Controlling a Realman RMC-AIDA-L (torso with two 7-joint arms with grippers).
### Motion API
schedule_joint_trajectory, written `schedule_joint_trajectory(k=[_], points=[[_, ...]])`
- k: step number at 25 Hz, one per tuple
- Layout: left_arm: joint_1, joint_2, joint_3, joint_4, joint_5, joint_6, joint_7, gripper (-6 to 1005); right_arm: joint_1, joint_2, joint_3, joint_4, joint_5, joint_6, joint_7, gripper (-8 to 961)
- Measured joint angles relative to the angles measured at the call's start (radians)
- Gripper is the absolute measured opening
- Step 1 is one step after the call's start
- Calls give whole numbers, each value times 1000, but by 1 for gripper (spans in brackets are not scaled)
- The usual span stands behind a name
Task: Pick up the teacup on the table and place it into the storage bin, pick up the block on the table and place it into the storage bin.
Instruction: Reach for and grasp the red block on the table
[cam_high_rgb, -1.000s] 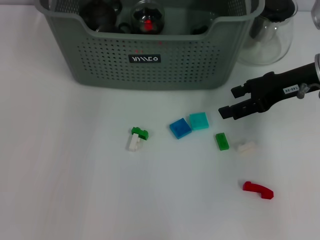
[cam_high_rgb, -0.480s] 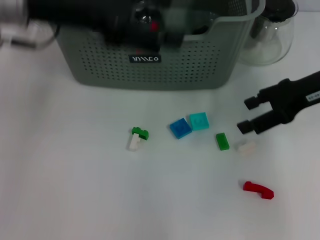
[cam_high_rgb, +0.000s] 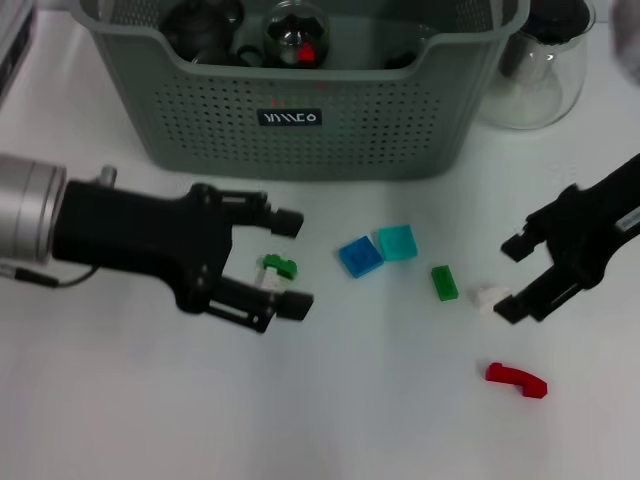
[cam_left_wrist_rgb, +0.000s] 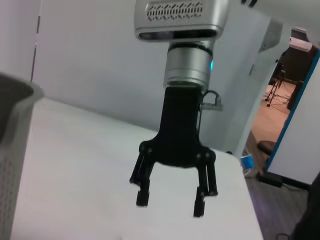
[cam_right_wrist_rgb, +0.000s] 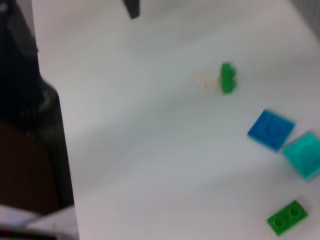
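Observation:
The grey-green storage bin (cam_high_rgb: 300, 110) stands at the back with dark round items and a glass piece inside. No teacup shows on the table. Blocks lie in front: a green-and-white block (cam_high_rgb: 275, 274) (cam_right_wrist_rgb: 227, 77), a blue one (cam_high_rgb: 359, 256) (cam_right_wrist_rgb: 270, 129), a teal one (cam_high_rgb: 398, 242), a green one (cam_high_rgb: 444, 282) (cam_right_wrist_rgb: 287, 217) and a small white one (cam_high_rgb: 490, 297). My left gripper (cam_high_rgb: 293, 263) is open, well above the table, its fingers over the green-and-white block. The right gripper (cam_high_rgb: 508, 279) (cam_left_wrist_rgb: 170, 197) is open, just right of the small white block.
A red curved piece (cam_high_rgb: 516, 380) lies near the front right. A clear glass jug (cam_high_rgb: 540, 70) stands right of the bin. The bin's wall (cam_left_wrist_rgb: 15, 130) shows at the edge of the left wrist view.
My left arm came off the bin's top and came down a little, well above the green-and-white block. The right gripper shifted right and toward the front, beside the white block.

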Motion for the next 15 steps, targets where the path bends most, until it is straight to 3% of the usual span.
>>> schedule_joint_trajectory(k=[4, 15], points=[[38, -5, -15, -18, 7, -17, 89, 921, 7, 17, -104, -10, -18, 17, 41, 901], [51, -1, -100, -101, 12, -91, 153, 921, -25, 24, -488, 0, 0, 171, 186, 900]])
